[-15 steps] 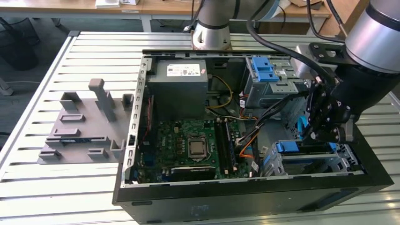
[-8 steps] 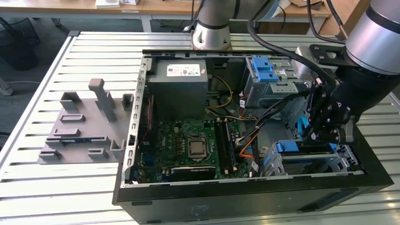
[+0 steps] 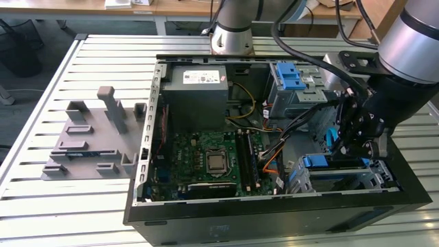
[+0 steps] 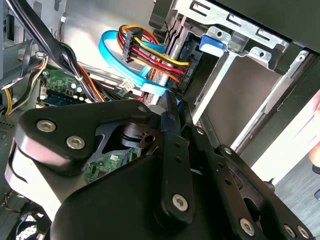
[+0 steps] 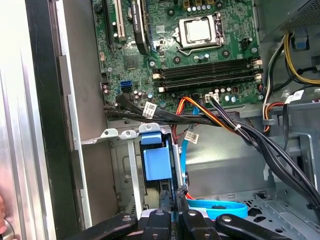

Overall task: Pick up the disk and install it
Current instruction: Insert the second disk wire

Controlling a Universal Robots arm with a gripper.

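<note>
The black claw [image 5: 172, 212], fingers nearly closed, grips the blue-bracketed silver disk [image 5: 155, 162] seated in the open black computer case [image 3: 274, 216].

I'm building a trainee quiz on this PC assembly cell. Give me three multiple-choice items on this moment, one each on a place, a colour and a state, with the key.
1. Where is the gripper?
A) over the slatted table
B) inside the computer case, by the drive bay
C) high above the case

2. What colour is the flat looped cable?
A) green
B) white
C) blue

3. The processor socket is:
A) bare
B) under a cooler
C) taped over

Key: 1 B, it hangs within the case walls. 2 C, both wrist views show it blue. 3 A, no cooler sits on it.
</note>
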